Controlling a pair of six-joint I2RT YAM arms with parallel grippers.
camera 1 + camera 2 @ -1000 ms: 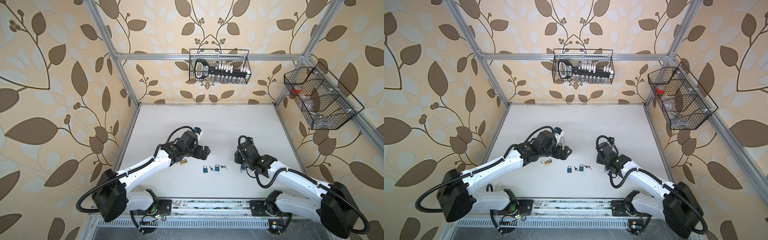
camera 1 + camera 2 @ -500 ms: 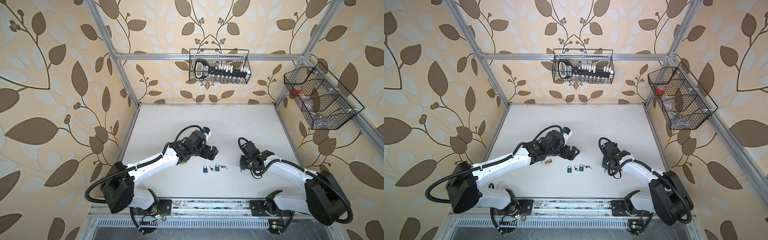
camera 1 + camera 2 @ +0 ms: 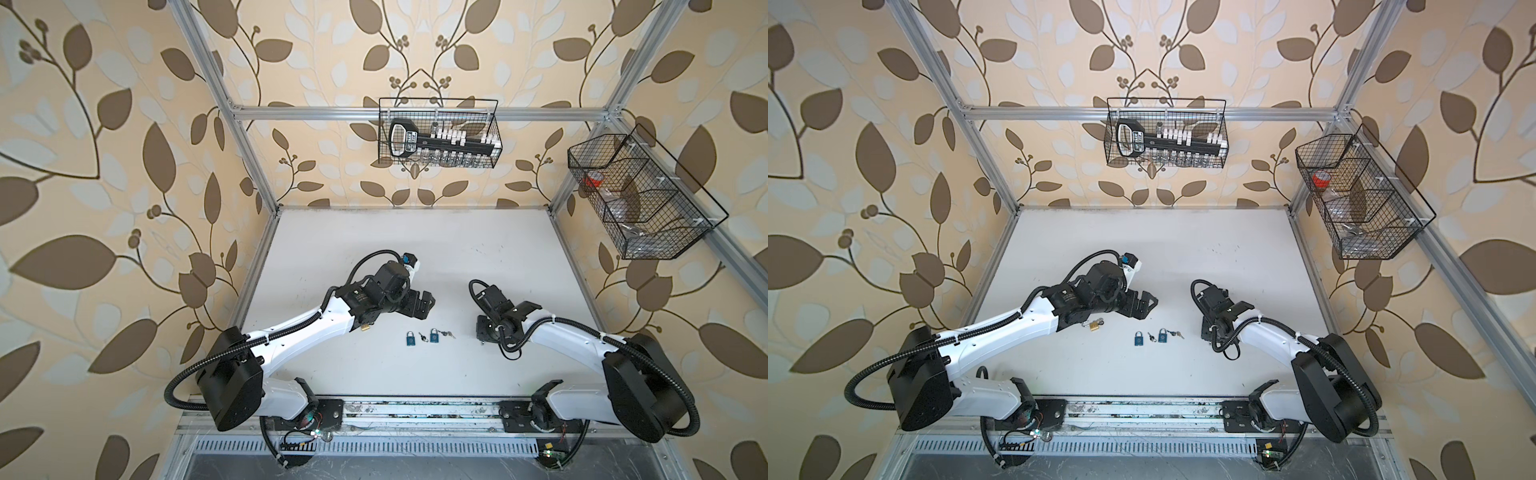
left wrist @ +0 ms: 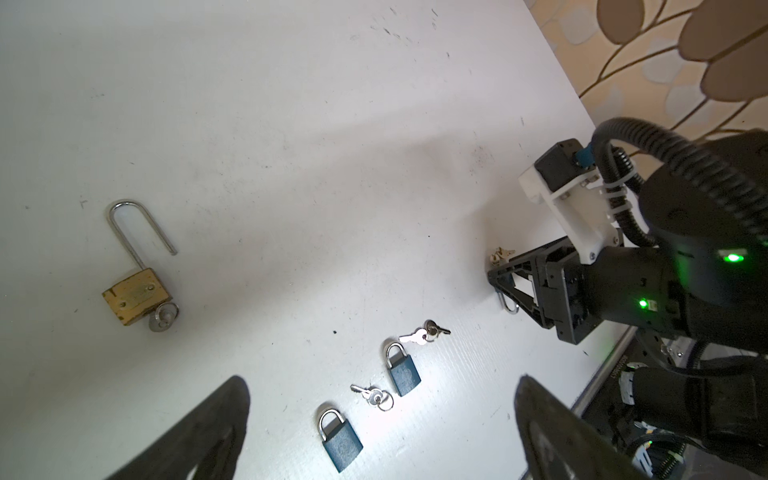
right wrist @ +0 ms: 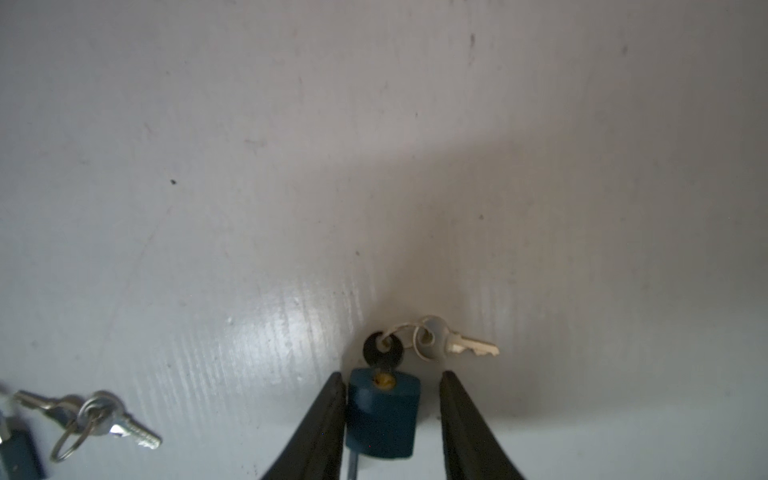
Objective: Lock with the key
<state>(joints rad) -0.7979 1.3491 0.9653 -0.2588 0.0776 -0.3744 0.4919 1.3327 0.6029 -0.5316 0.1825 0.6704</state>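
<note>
1. Top views: in both top views the left claw [image 3: 420, 306] hangs spread wide and empty over the tabletop [image 3: 415, 241]. It sits just behind one spare blue padlock [image 3: 411, 339] and a second spare blue padlock [image 3: 434, 336], with a loose key ring [image 3: 447, 333] at the row's right end. The right claw [image 3: 483, 332] is down at the tabletop, right of that row, and its arm hides what lies under it.
2. Left wrist view: the left claw's fingers [image 4: 195, 436] stand far apart, with only tabletop and the spare locks between them. Off to one side a brass padlock [image 4: 135, 300] lies flat, its long shackle swung open. The right claw shows low on the tabletop, a shackle loop [image 4: 509, 306] peeping from beneath it.
3. Right wrist view: the task's lock, a third blue padlock [image 5: 382, 415], lies between the right claw's jaws. A black-headed key [image 5: 383, 351] is seated in its keyhole and a silver key [image 5: 461, 344] trails on the same ring. One finger [image 5: 322, 419] touches the lock's side and the opposite one stands clear by a gap, so the claw is unclenched, not gripping yet.
4. My reading: the step in hand is pinning the lock body. Next, that gap needs taking up squarely without nudging the lock. Then the free left claw must pinch the small black key head and turn it. Whether the shackle is pushed home I cannot tell.
</note>
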